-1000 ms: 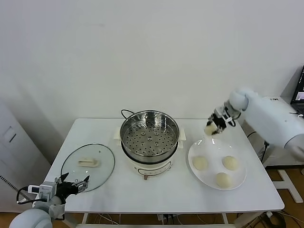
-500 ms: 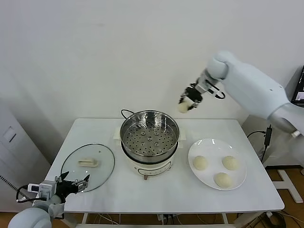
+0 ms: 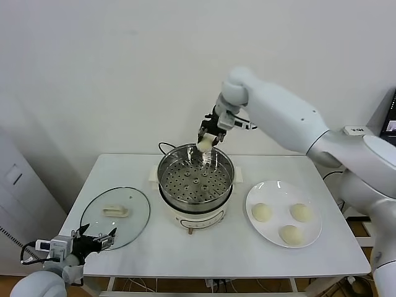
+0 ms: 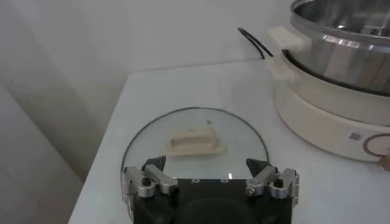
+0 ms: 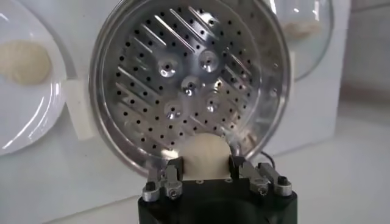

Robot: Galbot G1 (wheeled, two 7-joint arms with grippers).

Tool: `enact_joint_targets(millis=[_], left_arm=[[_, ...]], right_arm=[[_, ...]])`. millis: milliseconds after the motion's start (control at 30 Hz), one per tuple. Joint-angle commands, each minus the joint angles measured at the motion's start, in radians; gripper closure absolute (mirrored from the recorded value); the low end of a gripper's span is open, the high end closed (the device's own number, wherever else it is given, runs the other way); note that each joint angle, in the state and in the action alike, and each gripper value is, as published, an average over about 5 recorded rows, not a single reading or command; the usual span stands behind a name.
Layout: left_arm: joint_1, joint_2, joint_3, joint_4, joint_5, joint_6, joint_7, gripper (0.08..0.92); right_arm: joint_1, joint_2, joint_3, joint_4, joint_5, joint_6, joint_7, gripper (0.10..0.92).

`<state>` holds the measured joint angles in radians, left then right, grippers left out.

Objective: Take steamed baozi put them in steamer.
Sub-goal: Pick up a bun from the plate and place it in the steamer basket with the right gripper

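My right gripper is shut on a cream-white baozi and hangs over the far rim of the steamer. The steel basket with its perforated bottom holds nothing. Three more baozi lie on the white plate to the steamer's right. My left gripper stands open and idle at the table's front left, over the near edge of the glass lid.
The steamer sits on a white cooker base at mid-table, its black cord trailing behind. A white wall stands close behind the table. The plate edge shows in the right wrist view.
My right arm carried the baozi up from over the plate and leftward across the table; it now hangs over the steamer's far rim. The left arm has not moved.
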<state>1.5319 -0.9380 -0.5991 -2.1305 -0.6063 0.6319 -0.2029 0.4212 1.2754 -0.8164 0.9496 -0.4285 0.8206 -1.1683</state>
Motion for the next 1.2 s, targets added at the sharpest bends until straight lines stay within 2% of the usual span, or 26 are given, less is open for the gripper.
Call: enact_joint_targets(millis=[33, 433, 967, 1067, 1200], left_arm=[[0.001, 0.000, -0.001, -0.001, -0.001, -0.001, -0.001, 0.177], [-0.001, 0.001, 0.009, -0.001, -0.001, 0.001, 0.000, 0.177], [-0.012, 0.005, 0.016, 0.007, -0.003, 0.000, 0.001, 0.177], [-0.012, 0.004, 0.017, 0.007, -0.003, -0.001, 0.001, 0.177], [-0.010, 0.004, 0.015, 0.005, -0.004, -0.002, 0.002, 0.177]], right_arm=[[-0.125, 0.057, 0.040, 0.030, -0.227, 0.052, 0.019, 0.550], [-0.246, 0.081, 0.154, -0.012, -0.456, 0.052, 0.100, 0.550], [-0.272, 0.093, 0.184, -0.026, -0.509, 0.052, 0.146, 0.550], [-0.274, 0.095, 0.183, -0.023, -0.508, 0.052, 0.152, 0.528], [-0.270, 0.094, 0.178, -0.019, -0.499, 0.052, 0.155, 0.424]])
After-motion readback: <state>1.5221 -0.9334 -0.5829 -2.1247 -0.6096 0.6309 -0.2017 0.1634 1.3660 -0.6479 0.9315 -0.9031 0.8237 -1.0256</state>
